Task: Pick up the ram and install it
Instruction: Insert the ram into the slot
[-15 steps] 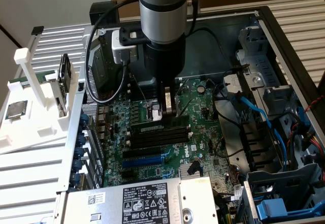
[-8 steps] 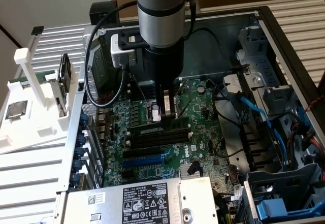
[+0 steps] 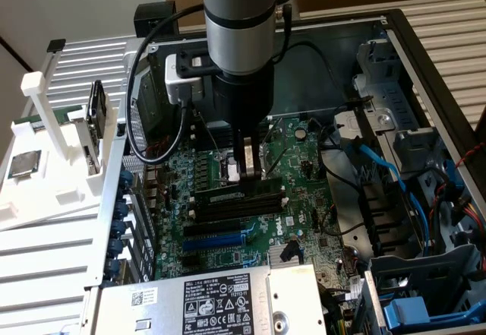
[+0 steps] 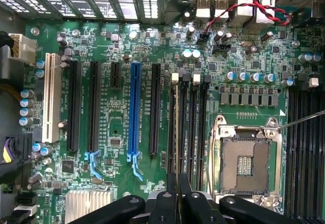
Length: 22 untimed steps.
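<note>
In the exterior view my gripper (image 3: 249,174) reaches straight down into the open computer case onto the memory slots of the green motherboard (image 3: 228,240). The ram (image 3: 228,195) stands on edge in a slot beside the empty processor socket (image 3: 230,169), with the fingers coming down on its top edge. In the wrist view the ram (image 4: 176,132) is a thin edge-on line running along the black slots, between white end clips. The black fingers of my gripper (image 4: 177,186) are shut on it. Whether it is fully seated I cannot tell.
The processor socket (image 4: 247,164) lies open beside the slots. A blue expansion slot (image 4: 134,112) and black ones run alongside. A power supply (image 3: 205,297) sits at the case's front, blue cables (image 3: 387,168) and drive cages on the exterior view's right. A white parts tray (image 3: 45,191) with a silver chip (image 3: 23,164) stands left.
</note>
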Motion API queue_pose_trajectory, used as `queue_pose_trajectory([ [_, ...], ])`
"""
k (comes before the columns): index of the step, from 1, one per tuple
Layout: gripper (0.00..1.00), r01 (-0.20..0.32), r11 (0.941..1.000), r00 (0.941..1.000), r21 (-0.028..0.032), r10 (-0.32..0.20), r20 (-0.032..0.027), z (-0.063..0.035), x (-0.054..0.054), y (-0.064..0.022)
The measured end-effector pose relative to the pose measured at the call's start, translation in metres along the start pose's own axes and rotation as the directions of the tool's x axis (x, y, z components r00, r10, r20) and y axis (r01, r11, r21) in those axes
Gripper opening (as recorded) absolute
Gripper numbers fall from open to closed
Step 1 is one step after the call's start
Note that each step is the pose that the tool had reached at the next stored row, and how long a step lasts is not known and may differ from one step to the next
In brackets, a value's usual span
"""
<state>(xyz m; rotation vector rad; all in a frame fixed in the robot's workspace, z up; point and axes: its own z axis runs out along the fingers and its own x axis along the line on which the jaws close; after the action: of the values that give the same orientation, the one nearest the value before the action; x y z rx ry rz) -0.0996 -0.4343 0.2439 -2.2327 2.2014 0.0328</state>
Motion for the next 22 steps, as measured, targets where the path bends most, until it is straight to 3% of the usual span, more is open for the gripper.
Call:
queue_pose_trajectory([
  [22, 0.13, -0.028, 0.9996, 0.9996, 0.0006, 0.028, 0.0002, 0.0002, 0.0017, 0.0007],
])
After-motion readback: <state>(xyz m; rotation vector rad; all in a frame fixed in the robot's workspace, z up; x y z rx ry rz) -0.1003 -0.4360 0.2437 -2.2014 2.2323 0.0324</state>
